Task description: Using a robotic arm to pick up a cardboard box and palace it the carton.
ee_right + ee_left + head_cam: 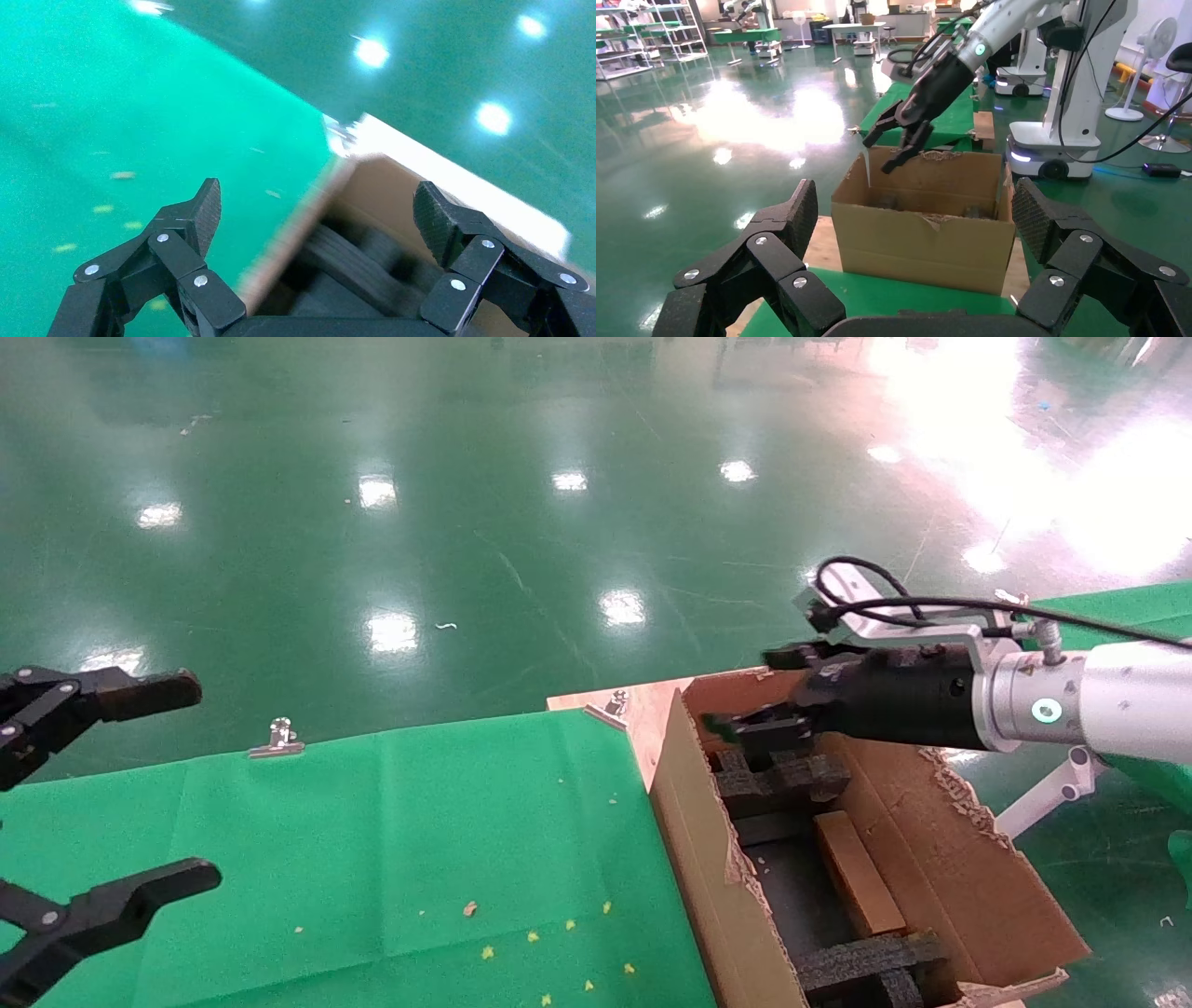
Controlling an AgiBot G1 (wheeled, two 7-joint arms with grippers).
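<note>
Inside carton, cardboard box lengthwise.

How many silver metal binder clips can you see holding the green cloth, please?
2. One silver binder clip sits on the green cloth's far edge; the other clip is at its far corner beside the carton. Others may be hidden.

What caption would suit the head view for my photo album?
Right tool, open and empty, above the carton, where the cardboard box lies among black foam.

large corrugated carton: showing plain brown
foam inserts: showing black
table cloth: showing green, yellow-flecked
</note>
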